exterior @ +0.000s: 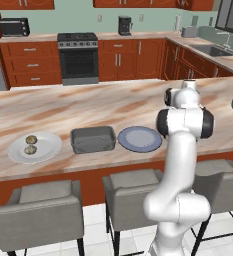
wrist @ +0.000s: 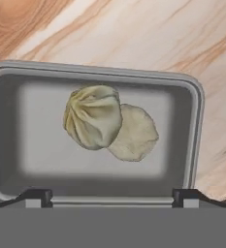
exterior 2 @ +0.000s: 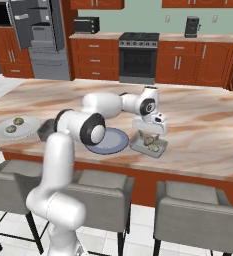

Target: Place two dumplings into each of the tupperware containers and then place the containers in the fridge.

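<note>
Gripper [exterior 2: 149, 136]: held low over the right-hand tupperware container [exterior 2: 148, 145], fingers spread wide with nothing between them; in the hand view the two fingertips [wrist: 36, 197] are seen far apart at the container's near wall

Right-hand container: set near the front edge of the island counter [exterior 2: 203, 125], just right of the blue-grey plate [exterior 2: 108, 141]; two dumplings [wrist: 92, 122] are seen inside it, touching each other, the pleated one partly overlapping the flatter one [wrist: 136, 135]

Second container [exterior: 92, 139]: placed near the front edge of the counter, between the white plate [exterior: 35, 147] and the blue-grey plate; no contents are seen in it

White plate: set towards the left end of the counter, close to the front edge; two more dumplings [exterior: 31, 144] are carried on it, side by side

Blue-grey plate: bare, lying between the two containers

Fridge [exterior 2: 40, 35]: seen at the far left of the back wall in the right base view, its doors standing open; well apart from the counter

Stools [exterior: 38, 212]: lined up below the counter's front edge
</note>
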Robot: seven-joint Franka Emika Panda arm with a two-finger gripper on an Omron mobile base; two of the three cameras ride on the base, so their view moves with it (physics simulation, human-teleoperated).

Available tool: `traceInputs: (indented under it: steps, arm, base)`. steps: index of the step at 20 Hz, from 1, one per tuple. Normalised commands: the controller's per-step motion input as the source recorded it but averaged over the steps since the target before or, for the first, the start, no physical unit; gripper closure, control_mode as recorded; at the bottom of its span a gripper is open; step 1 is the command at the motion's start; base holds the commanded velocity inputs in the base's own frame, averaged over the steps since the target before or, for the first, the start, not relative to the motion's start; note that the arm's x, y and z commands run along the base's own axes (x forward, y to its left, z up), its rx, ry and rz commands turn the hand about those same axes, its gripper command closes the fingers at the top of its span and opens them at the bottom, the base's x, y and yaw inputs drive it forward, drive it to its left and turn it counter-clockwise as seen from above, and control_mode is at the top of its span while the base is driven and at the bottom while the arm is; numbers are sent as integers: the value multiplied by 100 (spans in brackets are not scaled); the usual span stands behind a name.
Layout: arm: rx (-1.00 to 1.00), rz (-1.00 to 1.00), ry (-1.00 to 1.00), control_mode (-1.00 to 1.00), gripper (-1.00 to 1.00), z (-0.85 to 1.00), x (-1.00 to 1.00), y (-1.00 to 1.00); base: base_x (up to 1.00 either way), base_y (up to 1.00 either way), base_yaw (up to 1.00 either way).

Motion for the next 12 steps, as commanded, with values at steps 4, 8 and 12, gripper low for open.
traceInputs:
  steps: [4,8,12]
  arm:
    - [0,29,-8,-100,-100,14,-78,30]
    - [0,43,-2,-100,-100,0,-58,37]
    - [0,41,-2,-100,-100,4,-34,36]
  base:
    - [0,0,0]
    - [0,0,0]
    - [0,0,0]
